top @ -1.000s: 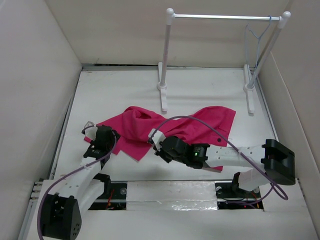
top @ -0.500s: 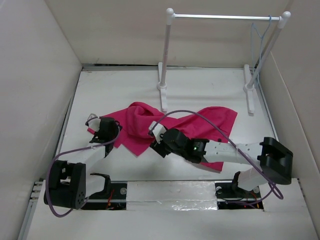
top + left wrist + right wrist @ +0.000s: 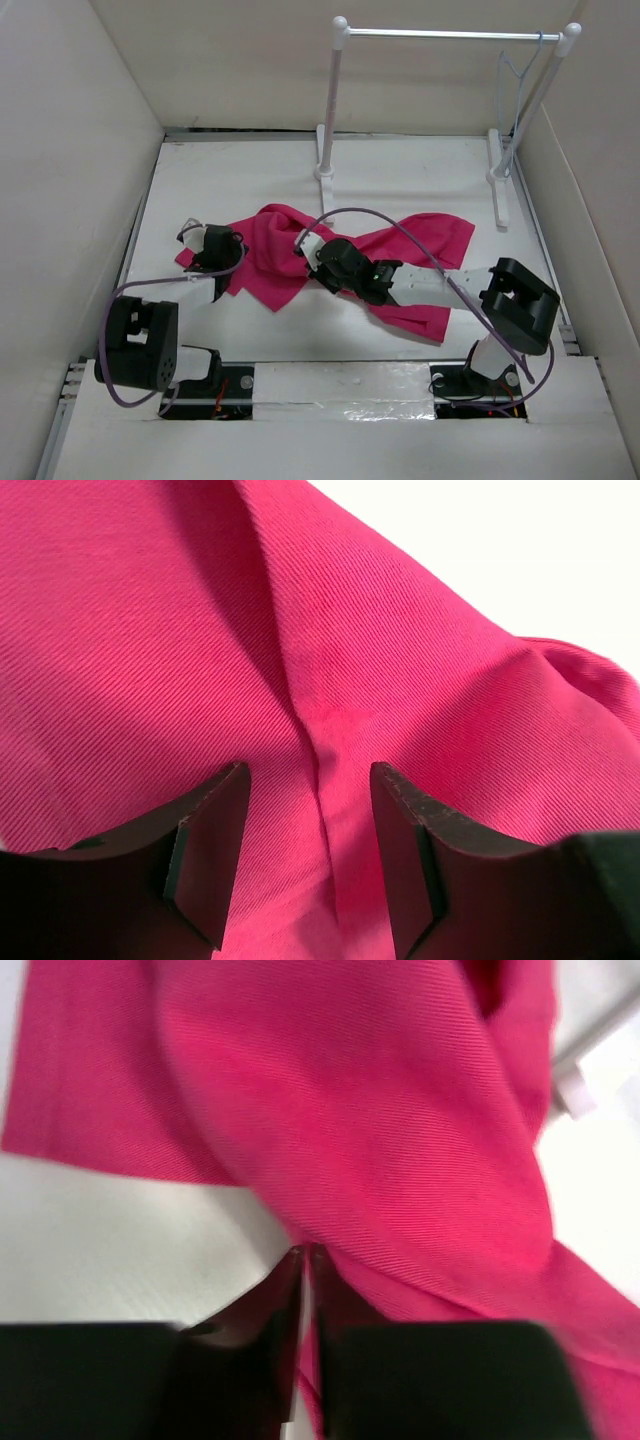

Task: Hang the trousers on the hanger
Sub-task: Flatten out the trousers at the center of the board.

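1. Top view: One pair of magenta trousers (image 3: 270, 250) lies crumpled across the middle of the white desk (image 3: 400, 170). One pale wire hanger (image 3: 512, 75) hangs at the far right end of one white rack (image 3: 340, 110), well apart from the trousers. Two arms reach in: the left gripper (image 3: 205, 245) is at the trousers' left end, the right gripper (image 3: 315, 262) at their middle.
2. Left wrist view: The left gripper (image 3: 310, 780) has its jaws partly open, straddling a raised fold of the trousers (image 3: 150, 630) and gripping nothing.
3. Right wrist view: The right gripper (image 3: 303, 1255) has its jaws almost closed and hovers empty just above the near edge of the trousers (image 3: 350, 1110).
4. Step, judged: picking up the trousers. Next, the left jaws must close on the fold before lifting.
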Controlling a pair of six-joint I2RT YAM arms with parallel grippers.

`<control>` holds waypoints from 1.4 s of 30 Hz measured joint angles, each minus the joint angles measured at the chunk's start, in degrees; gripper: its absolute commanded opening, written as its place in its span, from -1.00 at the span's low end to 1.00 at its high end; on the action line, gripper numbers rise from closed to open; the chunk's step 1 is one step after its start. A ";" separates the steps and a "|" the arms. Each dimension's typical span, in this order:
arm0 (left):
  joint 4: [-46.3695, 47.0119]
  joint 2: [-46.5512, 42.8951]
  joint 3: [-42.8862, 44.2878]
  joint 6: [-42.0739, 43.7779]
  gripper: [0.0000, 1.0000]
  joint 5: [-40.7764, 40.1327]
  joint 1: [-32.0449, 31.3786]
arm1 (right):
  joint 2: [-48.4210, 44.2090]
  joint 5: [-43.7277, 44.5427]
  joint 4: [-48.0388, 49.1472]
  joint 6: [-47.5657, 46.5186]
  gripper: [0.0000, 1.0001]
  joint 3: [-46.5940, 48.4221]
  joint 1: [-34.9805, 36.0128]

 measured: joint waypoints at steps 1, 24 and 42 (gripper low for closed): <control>0.13 1.42 0.72 0.20 -0.08 0.20 0.00 | -0.26 -0.81 0.15 0.11 -1.00 -0.44 0.59; 3.15 7.82 4.15 0.48 -0.94 0.26 0.00 | 20.37 -10.73 12.85 2.21 -0.66 8.81 7.98; -4.15 -3.98 10.36 1.86 -1.00 -6.67 -0.02 | 11.43 -12.37 11.56 7.50 0.60 4.81 23.65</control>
